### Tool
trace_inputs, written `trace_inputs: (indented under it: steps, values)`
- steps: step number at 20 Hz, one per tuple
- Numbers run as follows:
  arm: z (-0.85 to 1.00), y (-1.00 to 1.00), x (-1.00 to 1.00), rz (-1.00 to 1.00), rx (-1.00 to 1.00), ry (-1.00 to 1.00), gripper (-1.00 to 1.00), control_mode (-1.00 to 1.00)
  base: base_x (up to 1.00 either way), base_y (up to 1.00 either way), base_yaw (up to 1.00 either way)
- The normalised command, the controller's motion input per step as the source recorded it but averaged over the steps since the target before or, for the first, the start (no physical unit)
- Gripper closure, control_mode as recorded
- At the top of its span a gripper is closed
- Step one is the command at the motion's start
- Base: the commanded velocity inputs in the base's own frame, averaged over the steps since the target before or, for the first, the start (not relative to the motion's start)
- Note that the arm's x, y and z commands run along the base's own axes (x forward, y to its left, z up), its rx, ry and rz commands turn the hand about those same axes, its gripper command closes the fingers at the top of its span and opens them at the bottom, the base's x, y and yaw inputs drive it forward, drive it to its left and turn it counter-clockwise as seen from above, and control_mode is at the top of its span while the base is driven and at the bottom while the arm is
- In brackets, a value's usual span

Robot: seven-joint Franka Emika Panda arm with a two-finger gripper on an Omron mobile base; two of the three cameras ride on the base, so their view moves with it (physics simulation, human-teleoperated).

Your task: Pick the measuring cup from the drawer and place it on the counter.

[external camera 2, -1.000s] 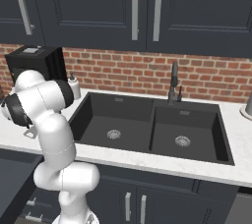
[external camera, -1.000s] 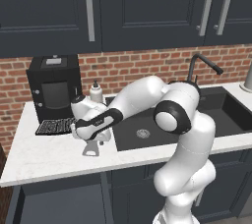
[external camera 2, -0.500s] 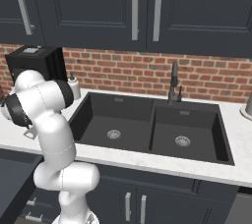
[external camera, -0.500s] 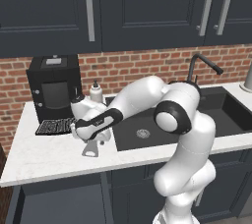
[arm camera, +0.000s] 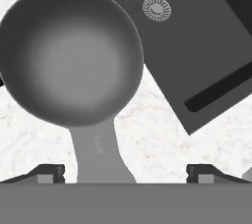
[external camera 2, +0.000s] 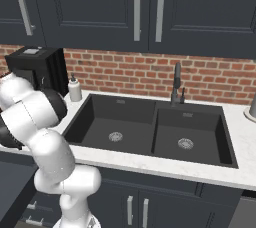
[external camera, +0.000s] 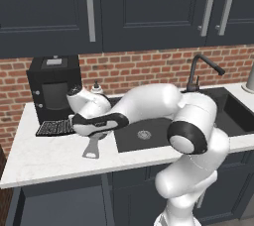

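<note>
Now the measuring cup (arm camera: pixel 71 53) is seen lying on the white worktop (arm camera: pixel 162 144) left of the sink (arm camera: pixel 197 46). Faint marking on its handle cannot be read. The gripper (arm camera: pixel 125 173) is spread wide, gripping nothing.

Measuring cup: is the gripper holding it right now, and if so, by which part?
Nothing is held. In the hand view the fingers stand wide apart on either side of the measuring cup handle without touching it; the cup lies on the counter.
</note>
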Motion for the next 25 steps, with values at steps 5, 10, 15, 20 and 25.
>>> trace_inputs:
  steps: [5, 10, 15, 20, 25]
  values:
    - [1.0, -0.77, -0.58, 0.0, 0.03, -0.1, -1.0, -1.0, 0.0, 0.0, 0.0]
    - [0.91, -1.0, -0.05, 0.02, 0.11, -0.03, -1.0, -1.0, 0.0, 0.0, 0.0]
    - [0.77, -1.0, -0.19, 0.08, 0.15, -0.01, -1.0, -1.0, 0.0, 0.0, 0.0]
    - [0.6, -1.0, -0.54, 0.1, 0.16, -0.01, -1.0, -1.0, 0.0, 0.0, 0.0]
    - [0.62, -1.0, -0.78, 0.1, 0.11, 0.0, -1.0, -1.0, 0.0, 0.0, 0.0]
